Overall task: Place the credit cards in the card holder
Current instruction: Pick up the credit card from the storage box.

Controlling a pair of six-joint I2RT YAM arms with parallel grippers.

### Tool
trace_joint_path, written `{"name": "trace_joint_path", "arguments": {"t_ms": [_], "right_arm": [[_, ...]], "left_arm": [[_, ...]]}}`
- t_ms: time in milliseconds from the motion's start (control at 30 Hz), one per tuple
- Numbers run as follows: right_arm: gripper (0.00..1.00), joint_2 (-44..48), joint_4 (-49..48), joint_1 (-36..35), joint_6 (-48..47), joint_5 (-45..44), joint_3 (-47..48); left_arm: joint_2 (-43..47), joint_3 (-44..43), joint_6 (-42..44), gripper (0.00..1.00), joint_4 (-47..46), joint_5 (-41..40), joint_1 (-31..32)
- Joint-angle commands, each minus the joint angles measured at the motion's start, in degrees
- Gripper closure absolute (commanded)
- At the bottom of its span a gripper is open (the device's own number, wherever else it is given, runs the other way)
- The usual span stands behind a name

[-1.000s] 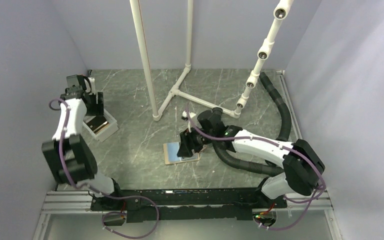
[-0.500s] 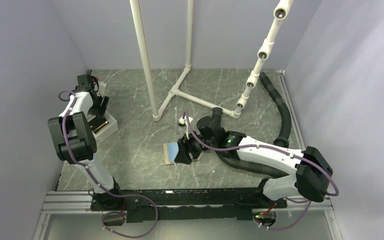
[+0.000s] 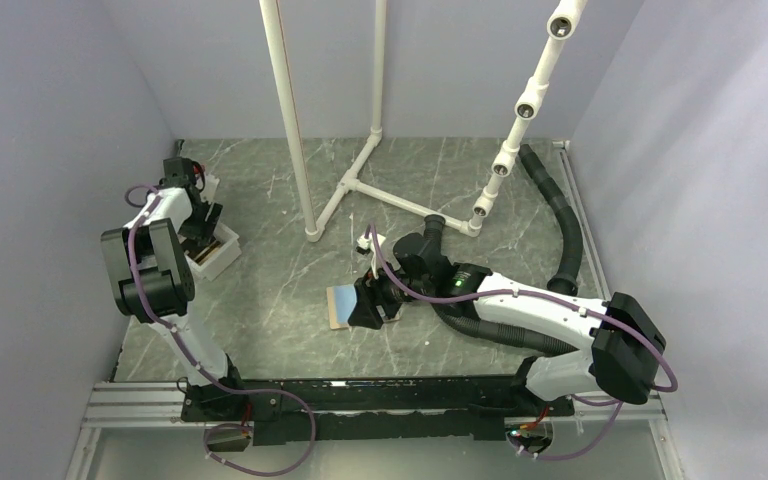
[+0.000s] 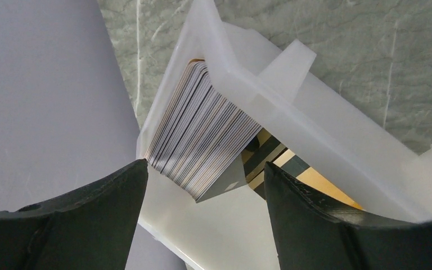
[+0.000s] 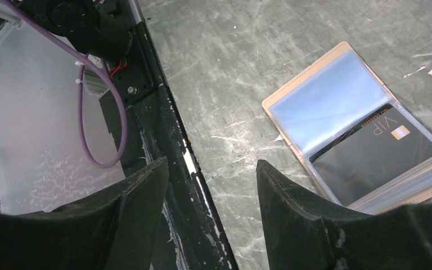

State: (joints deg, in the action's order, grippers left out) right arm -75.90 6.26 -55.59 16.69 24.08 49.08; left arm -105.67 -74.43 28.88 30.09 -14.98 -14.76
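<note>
The credit cards [image 4: 202,138] stand as a thick stack on edge inside a white plastic tray [image 4: 247,73] at the table's left side. Another gold-and-dark card [image 4: 309,181] lies flat beside them. My left gripper [image 4: 205,166] hangs open just over the stack, touching nothing; from above it [image 3: 203,218] sits over the tray [image 3: 222,252]. The card holder [image 5: 326,104] lies open mid-table with a dark VIP card [image 5: 371,160] in its clear pocket. My right gripper [image 5: 212,162] is open and empty, above the holder [image 3: 341,303].
A white pipe frame [image 3: 305,130] stands behind the centre of the table. A black corrugated hose [image 3: 563,225] curves along the right. The black base rail [image 5: 163,112] runs under the right gripper. Purple walls close in the left and right sides.
The left arm has swung back and lowered its gripper closer over the tray. The right gripper has risen slightly over the card holder's near edge. Both stay open.
</note>
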Motion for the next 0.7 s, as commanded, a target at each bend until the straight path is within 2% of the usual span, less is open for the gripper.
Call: {"name": "trace_joint_path", "arguments": {"t_ms": [0,300,667], "right_arm": [[0.38,0.65,-2.97,-0.22,-0.69,0.19,-0.30],[0.38,0.54,-2.97,-0.39,-0.78,-0.66,-0.34],[0.38,0.74,-3.03,-0.56,-0.87,-0.74,-0.39]], "left_arm": [[-1.29,1.22,0.41,0.19,-1.22,0.32,0.28],[0.14,2.57,1.22,0.26,-5.60,-6.14,0.26],[1.98,1.08,1.53,0.27,-4.97,-7.29,0.09]]}}
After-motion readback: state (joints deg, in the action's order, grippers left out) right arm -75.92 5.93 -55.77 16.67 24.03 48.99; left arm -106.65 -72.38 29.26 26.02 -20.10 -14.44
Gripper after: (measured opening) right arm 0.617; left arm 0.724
